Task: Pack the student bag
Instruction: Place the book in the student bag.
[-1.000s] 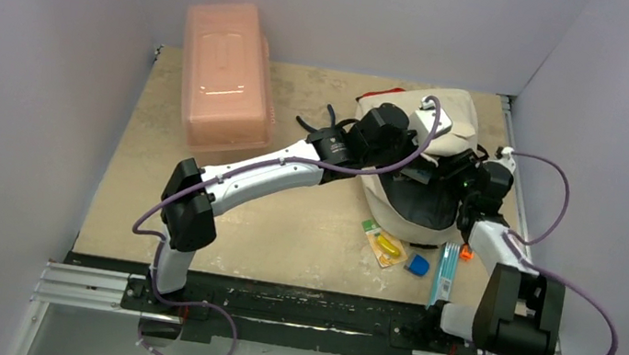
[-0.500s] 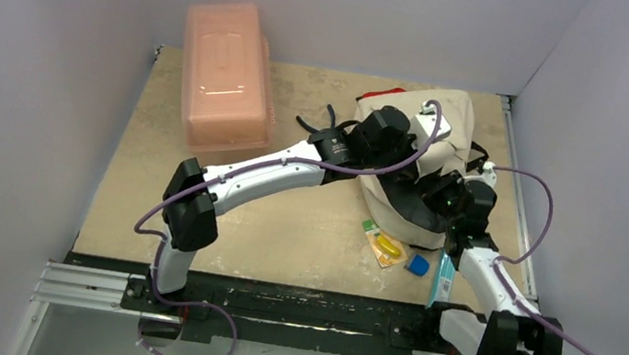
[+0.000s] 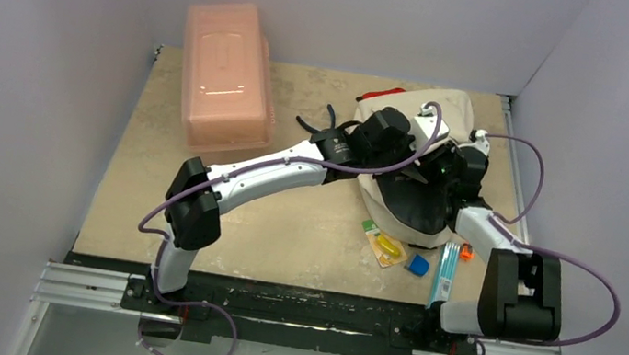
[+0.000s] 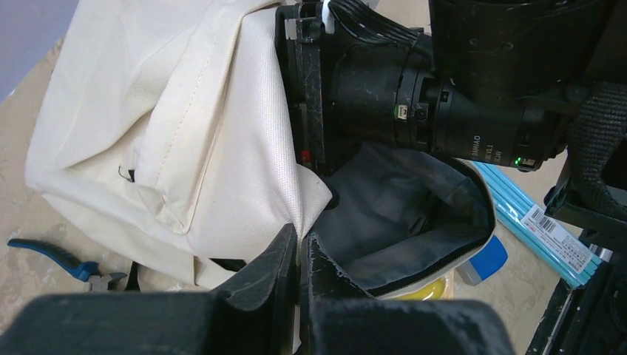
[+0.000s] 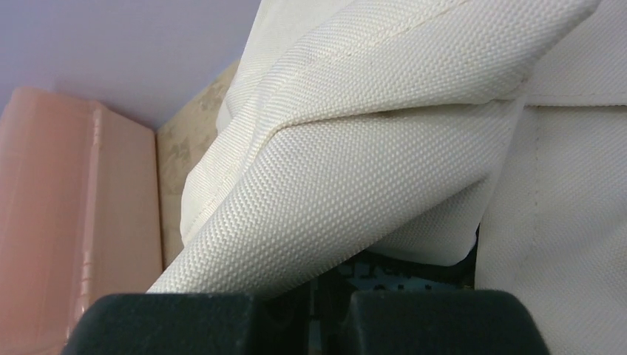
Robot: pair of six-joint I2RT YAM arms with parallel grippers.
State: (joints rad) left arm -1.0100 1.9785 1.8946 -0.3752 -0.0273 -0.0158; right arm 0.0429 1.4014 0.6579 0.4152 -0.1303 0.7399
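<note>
Nearest my bases on the table [image 3: 284, 238]: teal slim pack [image 3: 445, 272], blue block [image 3: 417, 264] and yellow packet [image 3: 387, 246], all just beside the bag's near edge. The student bag [image 3: 457, 112] sits at the right, toward the far side, mouth gaping, dark lining showing. My left gripper [image 4: 299, 255] is pressed together, pinching the mouth's rim fabric. My right gripper [image 5: 322, 318] is up against a cream fold; can't tell if it's gripping. Far left: pink box [image 3: 225, 72], well apart.

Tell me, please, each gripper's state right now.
Left gripper: closed on the student bag at its opening edge.
Right gripper: nearly closed at the bag's fabric; grip cannot be told.
</note>
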